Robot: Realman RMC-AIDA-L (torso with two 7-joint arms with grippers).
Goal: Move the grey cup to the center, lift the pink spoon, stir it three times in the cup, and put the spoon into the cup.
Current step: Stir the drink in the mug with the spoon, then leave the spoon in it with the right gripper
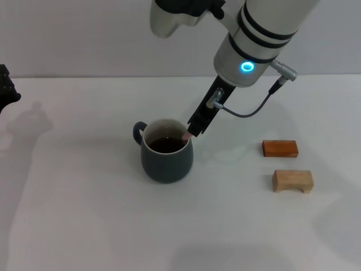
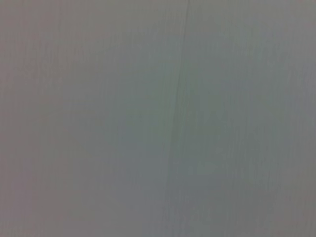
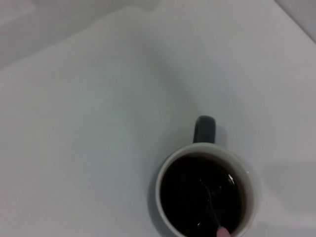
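Fingers of my right hand (image 1: 193, 131) pinch the pink spoon (image 1: 185, 136) by its handle tip, bowl sunk in the grey cup (image 1: 166, 158). My left hand (image 1: 7, 87) idles at the bench (image 1: 84, 214) edge; its grip I cannot tell.

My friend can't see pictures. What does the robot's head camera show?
The right gripper holds the pink spoon dipped in the grey cup of dark liquid on a white table. Two wooden blocks sit on the robot's right.

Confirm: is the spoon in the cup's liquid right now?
In. The pink spoon dips into the grey cup; the right gripper holds its handle.
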